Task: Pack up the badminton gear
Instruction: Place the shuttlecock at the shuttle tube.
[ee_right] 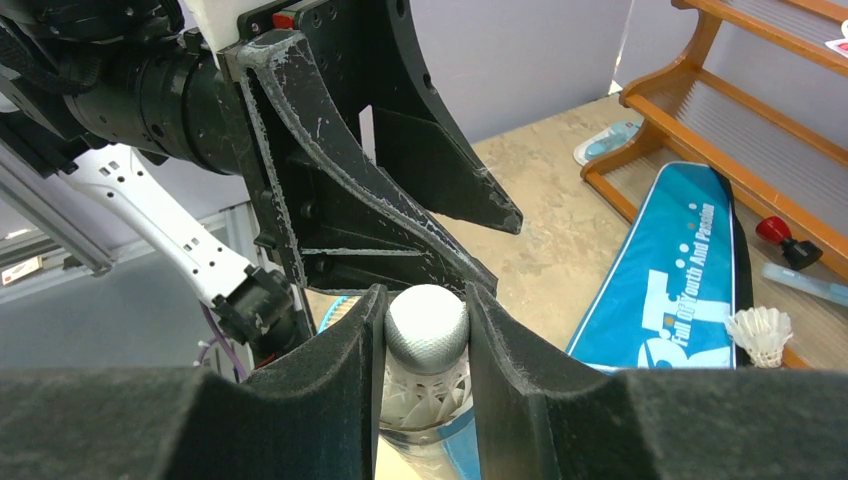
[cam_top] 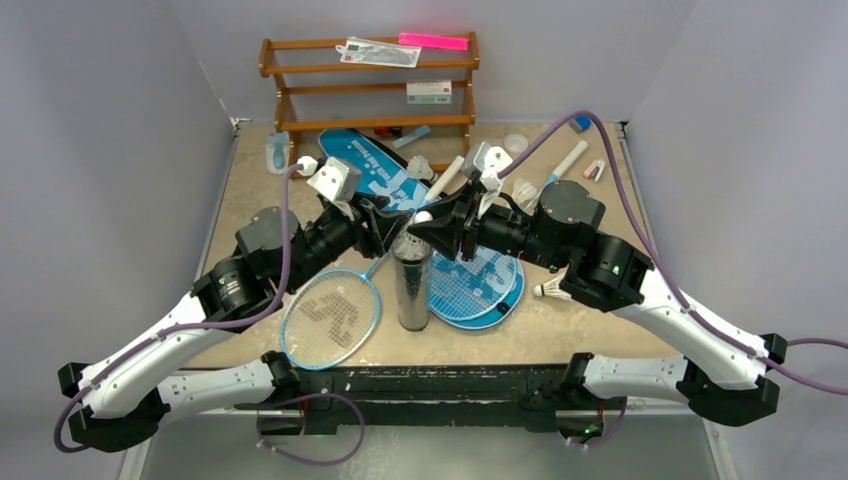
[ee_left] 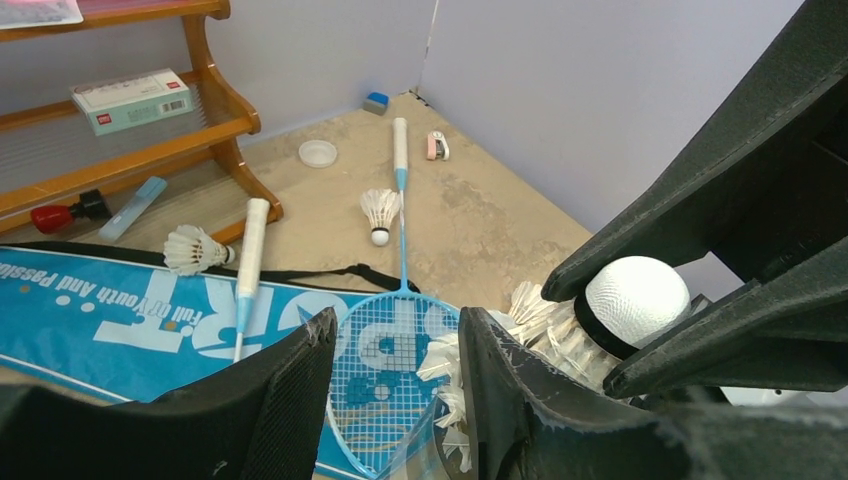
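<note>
Tan table (cam_top: 250,190), white feather shuttlecock (ee_right: 427,330), nose upward

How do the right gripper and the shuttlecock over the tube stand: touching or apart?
Touching. In the right wrist view the right gripper has both fingers pressed against the white cork of the shuttlecock, with no gap on either side.
</note>
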`<state>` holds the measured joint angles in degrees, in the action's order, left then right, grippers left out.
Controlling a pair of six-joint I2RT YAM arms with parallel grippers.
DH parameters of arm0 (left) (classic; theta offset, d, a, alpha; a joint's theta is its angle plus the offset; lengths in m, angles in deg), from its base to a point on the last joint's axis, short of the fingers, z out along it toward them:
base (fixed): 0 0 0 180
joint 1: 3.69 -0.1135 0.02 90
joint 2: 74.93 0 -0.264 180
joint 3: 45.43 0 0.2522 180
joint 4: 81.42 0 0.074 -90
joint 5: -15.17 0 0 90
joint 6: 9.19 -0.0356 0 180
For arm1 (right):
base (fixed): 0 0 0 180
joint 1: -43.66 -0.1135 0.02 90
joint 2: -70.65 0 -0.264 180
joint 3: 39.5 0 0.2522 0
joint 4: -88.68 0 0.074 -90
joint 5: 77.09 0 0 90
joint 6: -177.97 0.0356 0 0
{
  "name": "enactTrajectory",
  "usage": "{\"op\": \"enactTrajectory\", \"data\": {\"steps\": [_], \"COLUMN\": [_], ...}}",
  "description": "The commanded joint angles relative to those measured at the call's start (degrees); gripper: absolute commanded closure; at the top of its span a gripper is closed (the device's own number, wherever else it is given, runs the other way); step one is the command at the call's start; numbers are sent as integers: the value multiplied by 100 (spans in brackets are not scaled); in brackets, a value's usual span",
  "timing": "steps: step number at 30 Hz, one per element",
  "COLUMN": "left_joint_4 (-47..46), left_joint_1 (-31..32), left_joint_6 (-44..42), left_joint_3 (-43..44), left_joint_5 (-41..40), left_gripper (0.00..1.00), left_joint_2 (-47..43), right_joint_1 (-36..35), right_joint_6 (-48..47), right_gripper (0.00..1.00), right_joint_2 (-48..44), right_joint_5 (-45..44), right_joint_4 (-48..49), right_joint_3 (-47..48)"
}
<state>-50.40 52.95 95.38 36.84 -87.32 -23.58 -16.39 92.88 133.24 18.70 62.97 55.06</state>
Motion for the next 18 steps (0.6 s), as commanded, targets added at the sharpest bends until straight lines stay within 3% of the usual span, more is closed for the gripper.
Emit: {"op": "enactTrajectory", "data": {"steps": [1,18], "left_joint_4": [204,577], "left_joint_1": [40,40], "left_joint_6": [125,110], "left_joint_3": [-110,123], "left_joint_5": [235,326], "left_gripper": [53,48], "left_joint_2": [18,195], "right_joint_1": [-7,-8], "right_joint_6": [-87,-201], "right_gripper": [64,66], "right_joint_2": [25,93], "right_joint_5": [90,125], "right_joint_4": [-66,-330], "right_joint_3": [173,226]}}
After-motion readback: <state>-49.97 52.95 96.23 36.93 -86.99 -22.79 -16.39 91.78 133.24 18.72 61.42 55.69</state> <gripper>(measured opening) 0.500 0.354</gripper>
